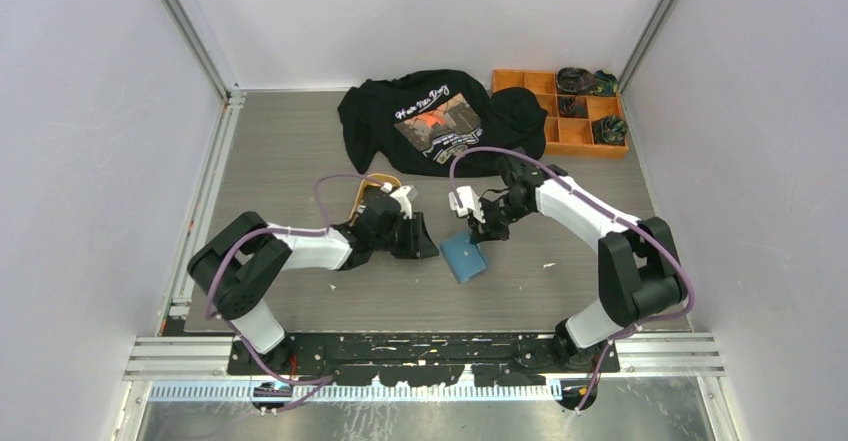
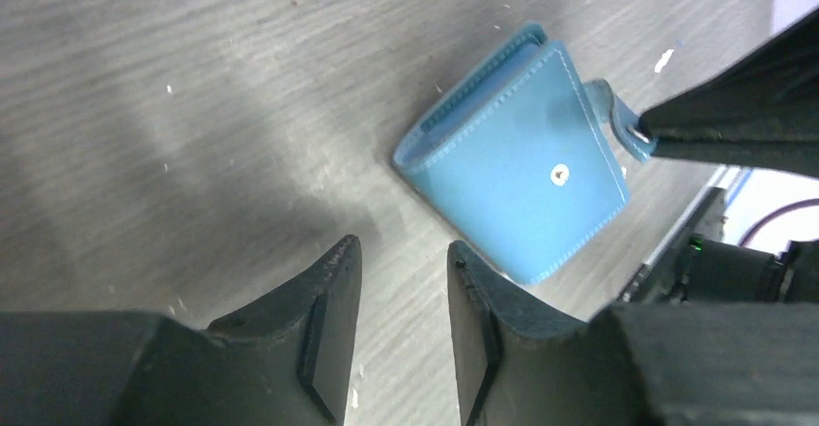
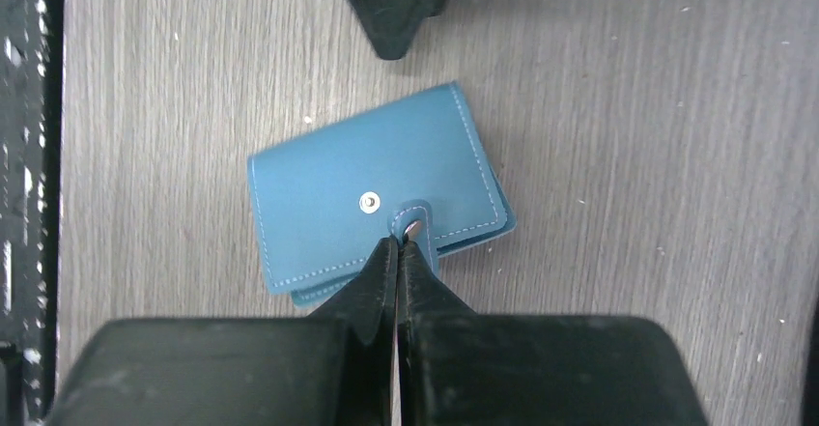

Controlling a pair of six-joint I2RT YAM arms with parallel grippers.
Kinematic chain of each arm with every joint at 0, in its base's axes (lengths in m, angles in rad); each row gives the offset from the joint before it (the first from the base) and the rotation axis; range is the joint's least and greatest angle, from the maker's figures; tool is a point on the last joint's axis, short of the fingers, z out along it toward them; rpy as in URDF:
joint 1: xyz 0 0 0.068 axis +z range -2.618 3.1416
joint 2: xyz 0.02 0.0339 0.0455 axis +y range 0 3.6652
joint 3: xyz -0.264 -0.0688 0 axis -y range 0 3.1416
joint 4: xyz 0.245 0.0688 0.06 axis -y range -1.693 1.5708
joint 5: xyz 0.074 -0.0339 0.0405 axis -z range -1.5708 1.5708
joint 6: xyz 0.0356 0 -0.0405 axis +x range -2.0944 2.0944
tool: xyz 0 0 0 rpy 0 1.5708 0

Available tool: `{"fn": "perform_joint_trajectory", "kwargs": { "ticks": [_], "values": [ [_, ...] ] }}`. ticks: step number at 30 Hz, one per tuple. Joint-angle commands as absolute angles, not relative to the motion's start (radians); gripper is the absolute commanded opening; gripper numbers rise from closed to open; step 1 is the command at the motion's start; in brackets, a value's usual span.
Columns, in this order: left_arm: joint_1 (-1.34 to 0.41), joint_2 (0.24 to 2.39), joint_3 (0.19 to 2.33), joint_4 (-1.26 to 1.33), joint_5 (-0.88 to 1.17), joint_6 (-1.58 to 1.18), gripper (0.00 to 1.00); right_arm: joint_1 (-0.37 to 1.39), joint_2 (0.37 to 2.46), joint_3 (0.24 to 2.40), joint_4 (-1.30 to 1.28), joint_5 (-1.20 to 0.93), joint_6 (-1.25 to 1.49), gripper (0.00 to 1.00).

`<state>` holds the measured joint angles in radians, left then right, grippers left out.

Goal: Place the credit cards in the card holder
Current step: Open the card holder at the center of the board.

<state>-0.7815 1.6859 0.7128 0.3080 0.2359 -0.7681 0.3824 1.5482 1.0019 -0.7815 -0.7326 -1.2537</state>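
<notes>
- The card holder [image 1: 465, 258], a teal-blue wallet, lies folded on the grey table [image 3: 628, 156] just below the middle of the overhead view, between the two arms' tips.
- In the right wrist view it sits at the centre of the frame with its stitched outer face up. A small metal stud [image 3: 368, 201] shows near the middle of that face.
- Its snap tab [image 3: 415, 221] is off the stud and points toward the bottom of that frame.
- The right end effector [image 3: 398, 247] has its fingers pressed fully together. Their tips meet right at the end of the snap tab and appear to pinch it.
- The left wrist view shows the same contact at the upper right, where a dark fingertip touches the tab at the wallet's edge.
- The left end effector [image 2: 401, 247] is partly open, with bare table showing in the gap between its fingers. It has hold of nothing.
- It sits just beside the wallet. One finger is near the wallet's lower corner at the bottom centre of its own view; I cannot tell whether they touch.
- At the top centre of the overhead view a black printed T-shirt [image 1: 440, 121] lies crumpled on the table.
- To its right, at the upper right, stands an orange compartment box [image 1: 518, 83] with dark items in its right-hand cells.
</notes>
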Motion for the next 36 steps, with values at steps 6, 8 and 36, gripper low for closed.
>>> {"fn": "perform_joint_trajectory", "kwargs": {
  "ticks": [6, 8, 36],
  "values": [
    [-0.811, 1.496, 0.572, 0.579, 0.257, -0.874, 0.58, 0.349, 1.428, 0.966, -0.524, -0.886, -0.804, 0.01],
    [-0.825, 1.514, 0.546, 0.635, 0.243, -0.927, 0.61, 0.349, 1.427, 0.966, -0.495, -0.901, -0.743, 0.01],
    [-0.895, 1.57, 0.448, 0.79, 0.009, -1.069, 0.75, 0.348, 1.429, 0.968, -0.435, -0.861, -0.577, 0.01]
  ]
}}
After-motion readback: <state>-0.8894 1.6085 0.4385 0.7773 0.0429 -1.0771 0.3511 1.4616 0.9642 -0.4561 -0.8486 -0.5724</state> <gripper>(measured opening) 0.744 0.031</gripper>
